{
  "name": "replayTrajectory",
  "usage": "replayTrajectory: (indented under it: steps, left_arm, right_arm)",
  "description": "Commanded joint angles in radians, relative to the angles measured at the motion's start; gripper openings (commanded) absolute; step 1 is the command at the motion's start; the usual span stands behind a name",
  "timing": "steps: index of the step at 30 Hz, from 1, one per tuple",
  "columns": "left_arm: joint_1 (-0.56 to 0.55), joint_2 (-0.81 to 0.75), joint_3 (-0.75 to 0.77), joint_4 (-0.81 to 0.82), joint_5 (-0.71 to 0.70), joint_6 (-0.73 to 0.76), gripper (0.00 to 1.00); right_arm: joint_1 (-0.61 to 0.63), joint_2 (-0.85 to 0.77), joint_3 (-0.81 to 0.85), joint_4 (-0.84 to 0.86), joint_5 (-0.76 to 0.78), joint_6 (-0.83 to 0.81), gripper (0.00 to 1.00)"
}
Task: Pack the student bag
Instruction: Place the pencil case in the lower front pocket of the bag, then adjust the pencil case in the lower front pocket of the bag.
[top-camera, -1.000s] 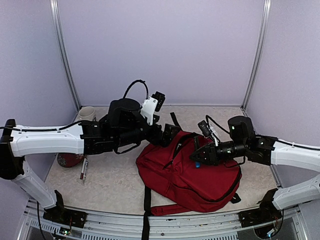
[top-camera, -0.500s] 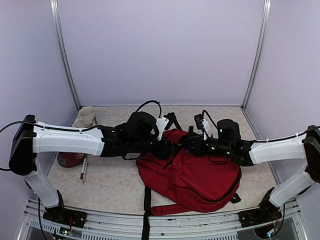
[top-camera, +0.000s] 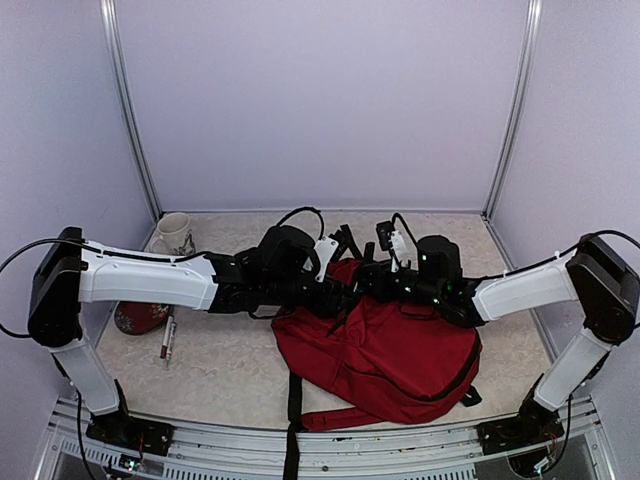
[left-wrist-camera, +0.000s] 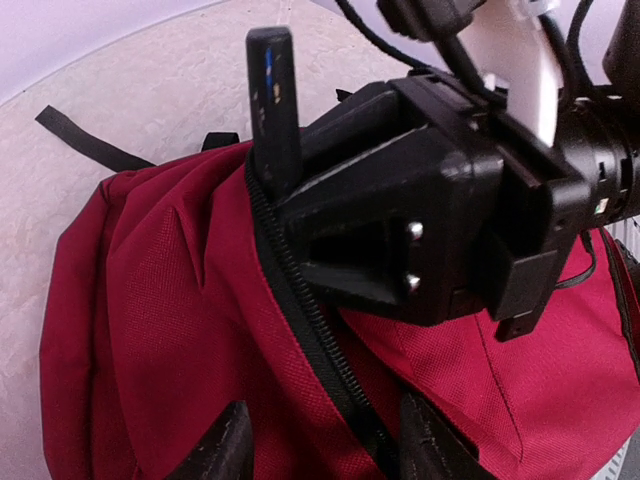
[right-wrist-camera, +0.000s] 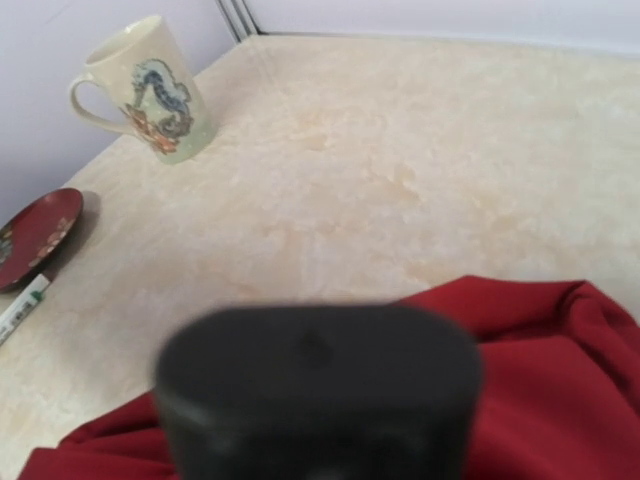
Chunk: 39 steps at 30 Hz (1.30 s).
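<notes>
Here the left jaws stood partly apart, their fingertips (left-wrist-camera: 222, 452) straddling the black zipper (left-wrist-camera: 310, 330) edge of the student bag (top-camera: 385, 365), which lay slumped on the surface (top-camera: 230, 370) between the arms; the right jaws stood nearly closed, probably holding something. A mug (top-camera: 173, 233), a red plate (top-camera: 138, 318) and a pen (top-camera: 167, 340) sat well to the left. Both arms stretched low inward, meeting over the bag's far edge.

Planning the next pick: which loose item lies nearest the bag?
The pen, lying between the red plate and the bag; the mug stands farther back.
</notes>
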Motion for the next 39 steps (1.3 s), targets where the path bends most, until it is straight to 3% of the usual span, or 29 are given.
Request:
replayTrajectory:
  steps: [1,6,9,13,17,22,27,30,34,39]
  left_arm:
    - [0.006,0.013,0.010,0.030,0.010,-0.001,0.43]
    - [0.009,0.010,0.004,0.019,0.011,0.012,0.25]
    - [0.013,0.010,-0.001,0.022,0.013,0.012,0.21]
    - [0.014,0.016,0.003,0.023,0.018,0.013,0.31]
    - [0.014,0.027,0.015,0.014,0.021,0.018,0.45]
    - [0.008,0.057,0.049,-0.022,0.010,0.029,0.51]
    - [0.006,0.064,0.055,-0.028,-0.015,0.035,0.43]
    - [0.005,0.068,0.059,-0.027,-0.012,0.038,0.35]
    - [0.000,0.077,0.066,-0.032,0.003,0.041,0.31]
    - [-0.001,0.074,0.064,-0.036,-0.003,0.042,0.19]
  right_arm:
    - [0.017,0.055,0.043,0.048,-0.013,0.052,0.07]
    - [0.060,-0.025,0.004,-0.004,0.004,-0.007,0.43]
    - [0.066,-0.116,-0.024,-0.084,0.031,-0.043,0.64]
    - [0.065,-0.226,-0.004,-0.295,0.061,-0.080,0.92]
    - [0.059,-0.307,0.042,-0.501,0.083,-0.114,0.98]
    - [0.034,-0.377,0.094,-0.693,0.051,-0.119,0.94]
    - [0.031,-0.393,0.061,-0.777,-0.066,-0.033,0.65]
    - [0.032,-0.409,0.003,-0.771,-0.092,0.047,0.47]
    - [0.034,-0.400,-0.046,-0.741,-0.132,0.115,0.44]
    - [0.034,-0.313,-0.037,-0.625,-0.232,0.127,0.31]
